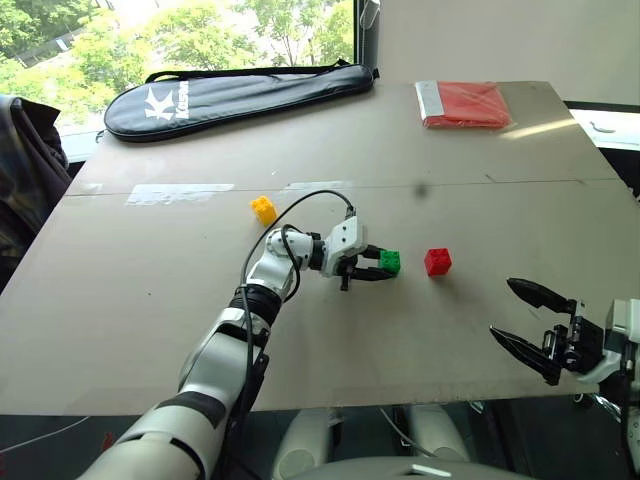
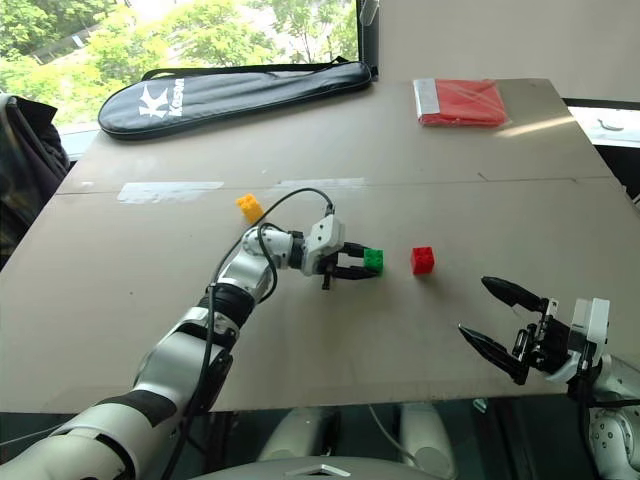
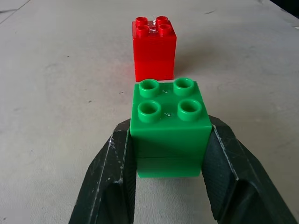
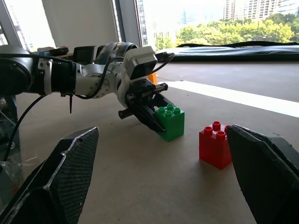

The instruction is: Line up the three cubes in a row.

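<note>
Left hand [image 1: 378,266] was clamped on the green cube [image 1: 390,262], one finger on each side, cube sitting on the surface [image 1: 150,330] roughly mid-surface. Studs were up, cube upright in the left wrist view. Red cube [image 1: 437,261] stood just beside the green one, on the side toward the surface's right edge, with a clear gap, not touching. Yellow cube [image 1: 263,210] sat apart from both, closer to the far edge and toward the left edge, turned a bit askew.

Right hand [image 1: 528,324] was spread wide, holding nothing, hovering at the near right corner of the surface, well apart from the red cube.

Other stuff on the surface: black racket bag [image 1: 235,95] along the far left edge, flat red packet [image 1: 464,104] near the far right corner. A strip of pale tape [image 1: 180,192] lay left of the yellow cube.
</note>
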`<state>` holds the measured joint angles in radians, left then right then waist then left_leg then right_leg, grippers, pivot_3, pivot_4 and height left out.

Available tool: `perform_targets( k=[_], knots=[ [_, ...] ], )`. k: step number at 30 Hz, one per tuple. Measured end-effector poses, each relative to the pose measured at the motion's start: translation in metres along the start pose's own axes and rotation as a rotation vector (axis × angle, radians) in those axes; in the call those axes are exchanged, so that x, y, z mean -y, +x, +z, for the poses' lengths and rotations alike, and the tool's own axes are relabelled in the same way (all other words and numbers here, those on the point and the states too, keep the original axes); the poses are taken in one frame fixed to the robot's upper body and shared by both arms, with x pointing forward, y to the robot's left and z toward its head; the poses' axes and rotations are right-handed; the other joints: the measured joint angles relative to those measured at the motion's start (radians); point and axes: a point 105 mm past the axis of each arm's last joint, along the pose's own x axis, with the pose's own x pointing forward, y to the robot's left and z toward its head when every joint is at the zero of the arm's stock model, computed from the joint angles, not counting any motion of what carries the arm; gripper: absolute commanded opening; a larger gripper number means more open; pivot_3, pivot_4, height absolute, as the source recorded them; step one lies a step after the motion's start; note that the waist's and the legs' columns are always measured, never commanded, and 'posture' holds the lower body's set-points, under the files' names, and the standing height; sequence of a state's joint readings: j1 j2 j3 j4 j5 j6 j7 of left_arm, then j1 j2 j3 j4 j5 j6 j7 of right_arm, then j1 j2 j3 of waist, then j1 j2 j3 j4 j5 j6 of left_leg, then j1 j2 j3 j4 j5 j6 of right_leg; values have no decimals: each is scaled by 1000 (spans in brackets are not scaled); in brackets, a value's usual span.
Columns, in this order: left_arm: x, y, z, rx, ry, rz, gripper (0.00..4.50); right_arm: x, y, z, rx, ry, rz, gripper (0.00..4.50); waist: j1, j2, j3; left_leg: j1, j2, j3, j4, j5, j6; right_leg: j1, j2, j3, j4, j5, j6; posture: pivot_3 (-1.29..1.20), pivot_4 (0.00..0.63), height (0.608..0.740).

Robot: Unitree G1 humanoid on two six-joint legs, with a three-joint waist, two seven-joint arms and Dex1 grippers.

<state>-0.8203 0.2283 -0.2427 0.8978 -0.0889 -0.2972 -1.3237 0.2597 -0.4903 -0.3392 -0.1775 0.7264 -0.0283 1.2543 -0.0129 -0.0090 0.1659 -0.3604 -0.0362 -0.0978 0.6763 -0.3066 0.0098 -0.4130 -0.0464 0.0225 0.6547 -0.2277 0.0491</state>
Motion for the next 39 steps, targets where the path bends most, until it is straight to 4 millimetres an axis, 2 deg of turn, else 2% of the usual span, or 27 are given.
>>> perform_targets(
  k=[38,39],
  knots=[
    [-5,10,-2,24,-16,51,1283,3,2,-6,-40,-70,-38,4500,1,0,0,0,-3,-5,8,0,0,1,0,0,6,0,0,0,150,722],
    [-5,10,-2,24,-16,51,1783,3,2,-7,-41,-68,-40,4500,1,0,0,0,-3,-5,8,0,0,1,0,0,6,0,0,0,150,722]
  ],
)
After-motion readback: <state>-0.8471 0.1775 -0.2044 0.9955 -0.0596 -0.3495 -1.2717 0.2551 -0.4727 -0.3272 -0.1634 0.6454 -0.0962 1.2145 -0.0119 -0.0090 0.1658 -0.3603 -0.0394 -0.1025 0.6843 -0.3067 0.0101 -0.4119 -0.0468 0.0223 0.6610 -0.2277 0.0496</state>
